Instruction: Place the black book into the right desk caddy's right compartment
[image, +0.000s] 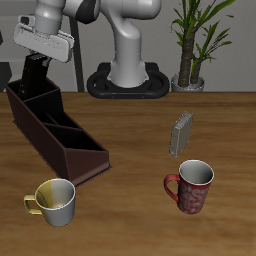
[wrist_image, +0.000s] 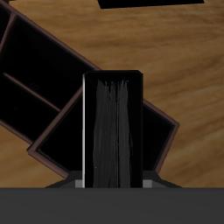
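Above the tall back end of the right desk caddy, your gripper is holding the black book upright between its closed fingers, just over the right compartment. Through the wrist camera the black book is hanging over the caddy's dark sections. The wooden table is carrying a grey ribbed book, a red mug and a yellow-handled mug; a potted plant is standing at the back.
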